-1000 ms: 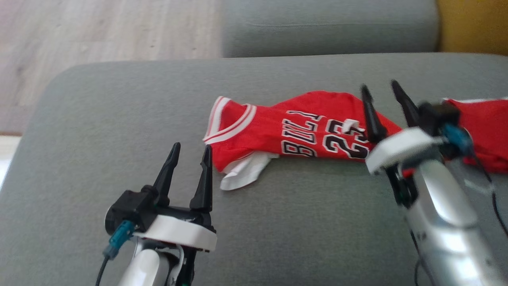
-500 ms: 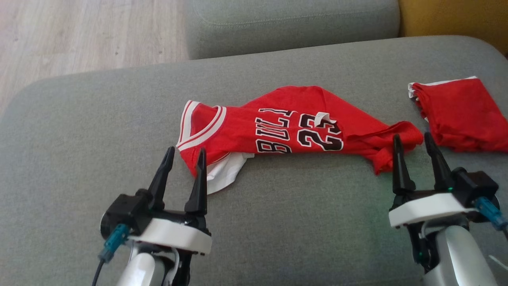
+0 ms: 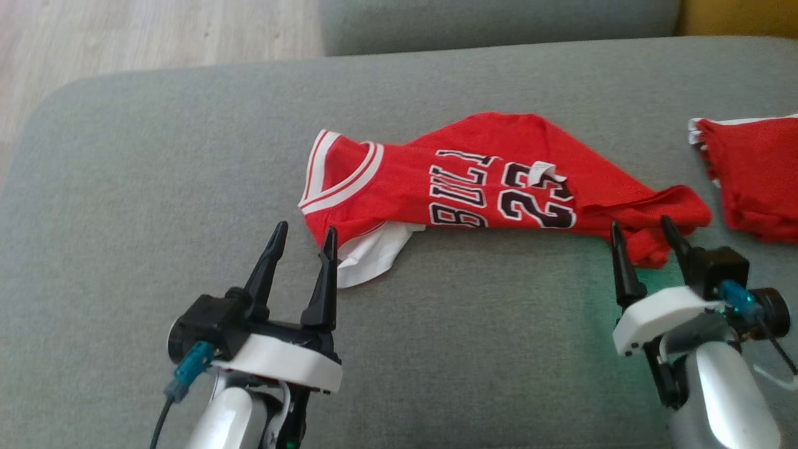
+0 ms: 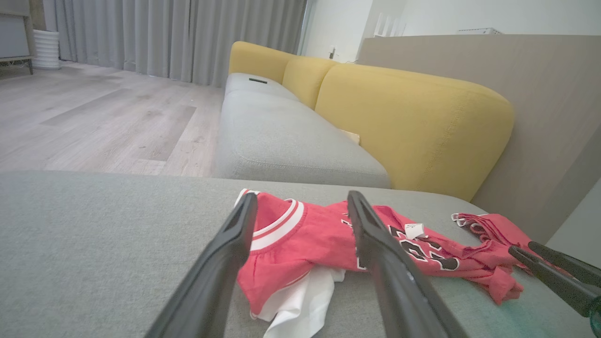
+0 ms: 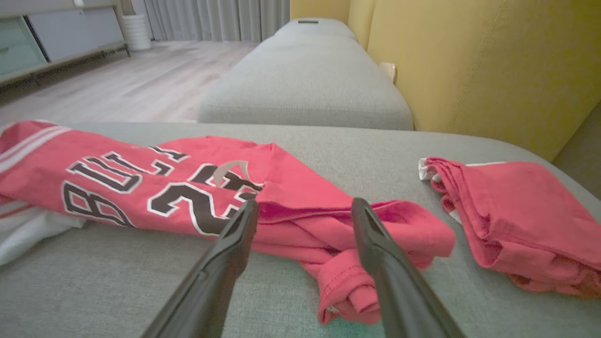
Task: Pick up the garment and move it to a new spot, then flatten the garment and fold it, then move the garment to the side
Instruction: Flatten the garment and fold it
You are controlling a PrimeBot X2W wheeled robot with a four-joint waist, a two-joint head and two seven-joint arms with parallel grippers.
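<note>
The garment (image 3: 474,187), a red jersey with white trim and black lettering, lies crumpled in a long strip across the grey seat cushion (image 3: 156,187). A white layer pokes out under its left end. My left gripper (image 3: 305,229) stands open just short of that collar end, and in the left wrist view the jersey (image 4: 324,234) lies beyond and between the left gripper (image 4: 301,197) fingers. My right gripper (image 3: 641,223) is open at the bunched right end. In the right wrist view the right gripper (image 5: 305,203) fingers straddle the rumpled hem of the jersey (image 5: 141,173). Neither holds anything.
A second red garment (image 3: 757,174), folded, lies on the cushion at the far right, close to my right gripper. Another grey seat cushion (image 3: 499,22) lies beyond, with a yellow backrest (image 4: 413,122) to the right. Wooden floor (image 3: 124,37) lies past the cushion's left edge.
The head camera has shifted. My right gripper has drawn back from over the jersey's number to its right end. The left gripper has stayed at the collar end, and both remain open.
</note>
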